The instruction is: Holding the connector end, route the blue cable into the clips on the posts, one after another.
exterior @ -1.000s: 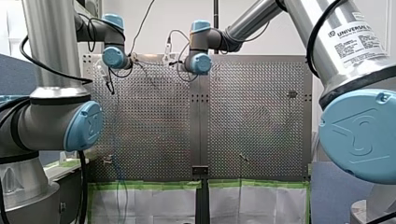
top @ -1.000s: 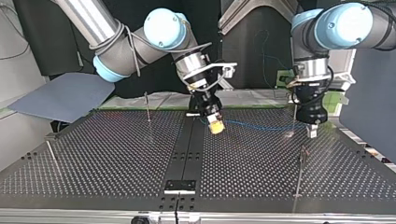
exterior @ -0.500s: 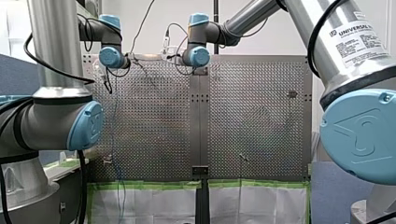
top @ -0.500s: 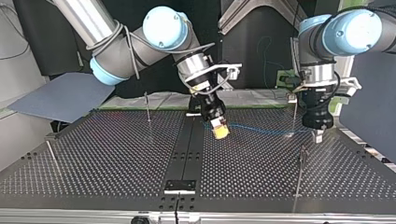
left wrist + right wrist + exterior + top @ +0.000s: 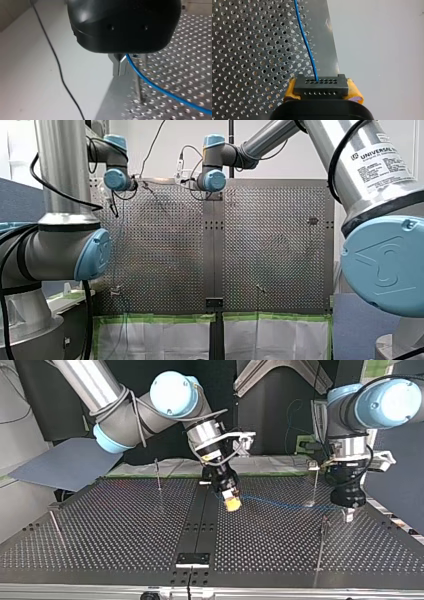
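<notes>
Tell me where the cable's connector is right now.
The black connector sits between my right end effector's yellow pads, near the table's centre strip in the top view.

The perforated metal table [image 5: 270, 245] stands before a plain white wall [image 5: 165, 145]. In the front view, white sheeting [image 5: 165, 335] edged with green tape [image 5: 155, 318] adjoins its near edge. In the top view, a blue-grey panel [image 5: 65, 462] lies beside the table at the left, with a dark backdrop [image 5: 45, 405] behind it.

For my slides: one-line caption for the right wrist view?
My right gripper clamps the black connector between yellow pads; the blue cable runs ahead over the perforated table.
</notes>
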Controlling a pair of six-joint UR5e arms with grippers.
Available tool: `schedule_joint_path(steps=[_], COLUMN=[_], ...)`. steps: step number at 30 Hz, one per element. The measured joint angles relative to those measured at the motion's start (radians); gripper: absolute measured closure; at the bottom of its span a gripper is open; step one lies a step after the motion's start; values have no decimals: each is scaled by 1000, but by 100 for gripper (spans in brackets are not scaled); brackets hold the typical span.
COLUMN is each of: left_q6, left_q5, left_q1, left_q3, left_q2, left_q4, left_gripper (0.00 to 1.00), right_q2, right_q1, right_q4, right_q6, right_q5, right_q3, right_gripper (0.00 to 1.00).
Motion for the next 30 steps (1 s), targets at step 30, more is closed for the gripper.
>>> schedule_joint_path(steps=[30], left_q6=[7], left_q5=[93], left_q1=[56], left_q3=[17], left_q2=[-42], left_q4=[28], left_gripper=[99], right_q2=[33], right_q1=[-8], right_q4=[-6], right_q6=[4], right_q5=[-16], right_q3=[-15], right_gripper=[100])
